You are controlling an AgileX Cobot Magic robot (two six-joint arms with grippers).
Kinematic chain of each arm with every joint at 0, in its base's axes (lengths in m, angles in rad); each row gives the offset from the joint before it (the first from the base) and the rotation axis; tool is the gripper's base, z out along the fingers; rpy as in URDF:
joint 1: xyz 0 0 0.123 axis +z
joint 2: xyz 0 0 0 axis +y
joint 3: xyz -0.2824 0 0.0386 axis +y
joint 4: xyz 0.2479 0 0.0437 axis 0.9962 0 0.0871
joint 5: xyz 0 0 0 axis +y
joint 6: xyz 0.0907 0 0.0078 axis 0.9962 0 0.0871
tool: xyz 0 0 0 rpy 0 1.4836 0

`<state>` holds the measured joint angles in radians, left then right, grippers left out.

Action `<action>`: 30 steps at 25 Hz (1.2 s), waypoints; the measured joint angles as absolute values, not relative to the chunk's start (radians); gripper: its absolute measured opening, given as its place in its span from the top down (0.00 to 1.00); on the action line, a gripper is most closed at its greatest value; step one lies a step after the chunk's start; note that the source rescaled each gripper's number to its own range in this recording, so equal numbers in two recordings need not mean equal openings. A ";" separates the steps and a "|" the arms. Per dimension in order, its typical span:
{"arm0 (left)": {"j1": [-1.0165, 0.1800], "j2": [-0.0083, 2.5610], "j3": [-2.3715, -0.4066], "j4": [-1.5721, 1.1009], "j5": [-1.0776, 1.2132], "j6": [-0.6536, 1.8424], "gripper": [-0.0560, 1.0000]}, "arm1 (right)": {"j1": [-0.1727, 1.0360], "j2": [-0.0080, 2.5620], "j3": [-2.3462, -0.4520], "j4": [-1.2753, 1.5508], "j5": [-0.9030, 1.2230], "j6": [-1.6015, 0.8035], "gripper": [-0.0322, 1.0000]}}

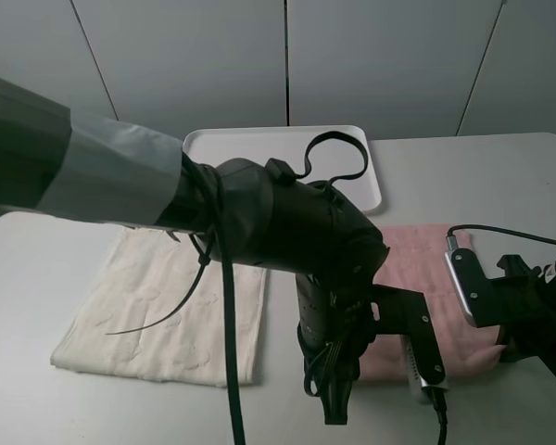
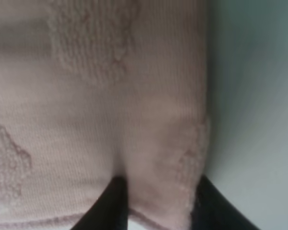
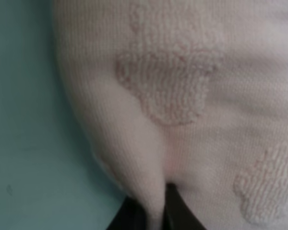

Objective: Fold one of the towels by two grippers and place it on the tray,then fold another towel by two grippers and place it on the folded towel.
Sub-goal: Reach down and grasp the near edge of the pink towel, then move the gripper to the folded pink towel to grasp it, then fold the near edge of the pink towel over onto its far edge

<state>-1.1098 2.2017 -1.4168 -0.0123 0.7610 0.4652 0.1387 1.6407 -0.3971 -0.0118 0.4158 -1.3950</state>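
A pink towel [image 1: 417, 260] lies flat on the table at the right, just in front of the white tray [image 1: 259, 141], which holds nothing. A cream towel [image 1: 167, 306] lies flat at the left. My left gripper [image 1: 419, 380] reaches across to the pink towel's near left corner. In the left wrist view, the left gripper [image 2: 158, 211] has the towel's edge [image 2: 134, 120] bunched between its dark fingers [image 2: 110, 206]. My right gripper [image 1: 500, 348] is at the near right corner. In the right wrist view, the right gripper [image 3: 156, 211] pinches a raised fold of the pink towel [image 3: 182, 96].
My left arm [image 1: 259, 222], with its loose cables, crosses the middle of the exterior view and hides part of the pink towel and the tray's front rim. The table's near edge is close to both grippers.
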 joint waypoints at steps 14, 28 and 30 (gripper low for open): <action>-1.110 2.202 -1.417 0.091 0.711 0.334 0.94 | 0.139 1.596 -0.385 0.019 0.425 -1.230 0.96; -1.102 2.128 -1.488 0.140 0.689 0.273 0.94 | 0.139 1.325 -0.416 0.022 0.469 -0.841 0.96; -1.087 2.128 -1.509 0.138 0.696 0.256 0.94 | 0.139 1.304 -0.446 0.022 0.488 -0.788 0.96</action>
